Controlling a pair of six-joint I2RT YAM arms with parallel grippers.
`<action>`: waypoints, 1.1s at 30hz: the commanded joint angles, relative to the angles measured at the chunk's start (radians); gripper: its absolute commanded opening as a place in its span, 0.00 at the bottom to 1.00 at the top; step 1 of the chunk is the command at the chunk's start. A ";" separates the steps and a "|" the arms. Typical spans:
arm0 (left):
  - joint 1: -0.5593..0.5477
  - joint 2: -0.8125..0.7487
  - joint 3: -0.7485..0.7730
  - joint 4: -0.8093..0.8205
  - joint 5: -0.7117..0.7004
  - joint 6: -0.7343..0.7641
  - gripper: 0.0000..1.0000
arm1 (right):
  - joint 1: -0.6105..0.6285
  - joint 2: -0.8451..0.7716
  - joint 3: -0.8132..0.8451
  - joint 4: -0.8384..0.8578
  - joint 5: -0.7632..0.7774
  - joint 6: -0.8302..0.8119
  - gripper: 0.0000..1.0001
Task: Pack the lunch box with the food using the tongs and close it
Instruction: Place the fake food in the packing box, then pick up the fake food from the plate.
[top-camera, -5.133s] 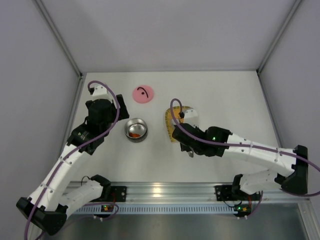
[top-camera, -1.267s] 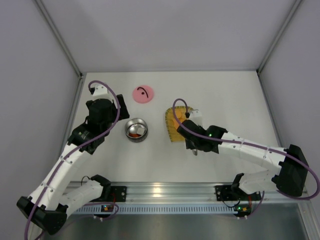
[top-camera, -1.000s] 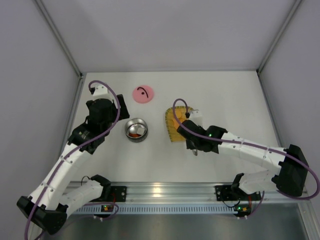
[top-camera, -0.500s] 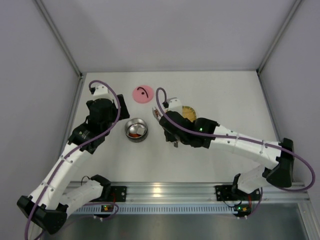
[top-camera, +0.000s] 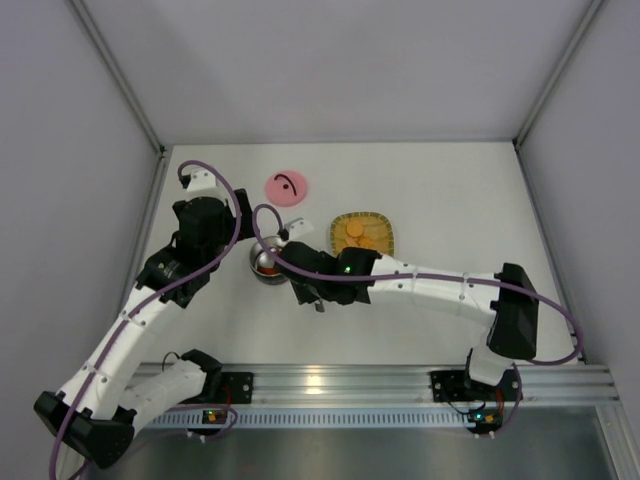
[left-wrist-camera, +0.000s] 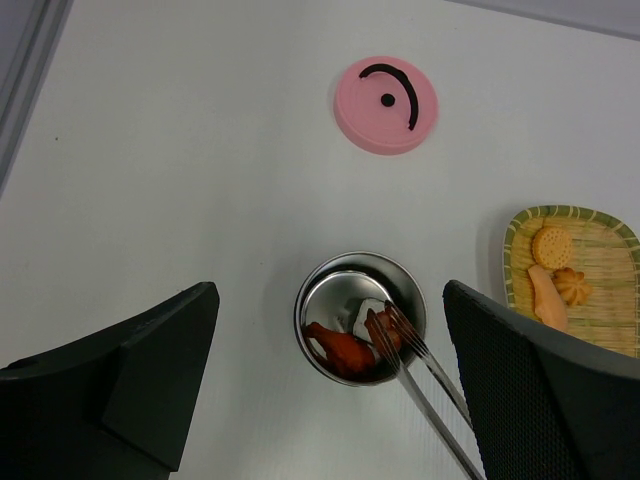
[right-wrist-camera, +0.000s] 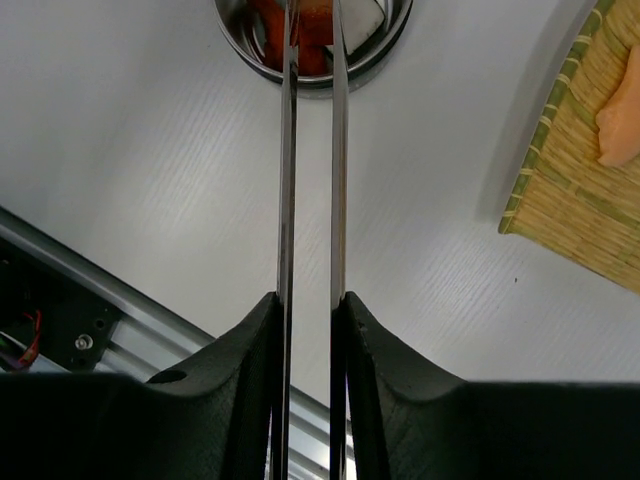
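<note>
The steel lunch box (left-wrist-camera: 322, 290) (top-camera: 258, 266) stands left of centre, half under my right arm. Its pink lid (top-camera: 286, 188) lies flat behind it. My right gripper (right-wrist-camera: 310, 300) is shut on the tongs (right-wrist-camera: 289, 150), whose tips reach down into the bowl around a red piece of food (left-wrist-camera: 385, 326). Another red piece (left-wrist-camera: 338, 350) lies in the bowl, beside something white. More orange and yellow food (left-wrist-camera: 550, 246) sits on the yellow woven tray (top-camera: 385, 222). My left gripper (left-wrist-camera: 330, 296) hovers open above the bowl's left side, holding nothing.
The booth's grey walls close in the white table on three sides. An aluminium rail (top-camera: 330, 385) with both arm bases runs along the near edge. My right arm (top-camera: 430, 285) stretches across the table in front of the tray.
My right arm has swung left from the tray to the bowl, carrying the tongs with it. The tray now shows uncovered. The left arm has not moved.
</note>
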 joint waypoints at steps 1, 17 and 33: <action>0.005 -0.003 0.016 0.024 -0.012 0.007 0.99 | 0.018 -0.012 0.067 0.059 0.008 -0.011 0.30; 0.005 -0.003 0.016 0.025 -0.012 0.005 0.99 | -0.022 -0.131 0.028 -0.024 0.129 -0.012 0.43; 0.005 -0.004 0.016 0.025 -0.007 0.005 0.99 | -0.296 -0.429 -0.431 0.019 0.120 0.046 0.42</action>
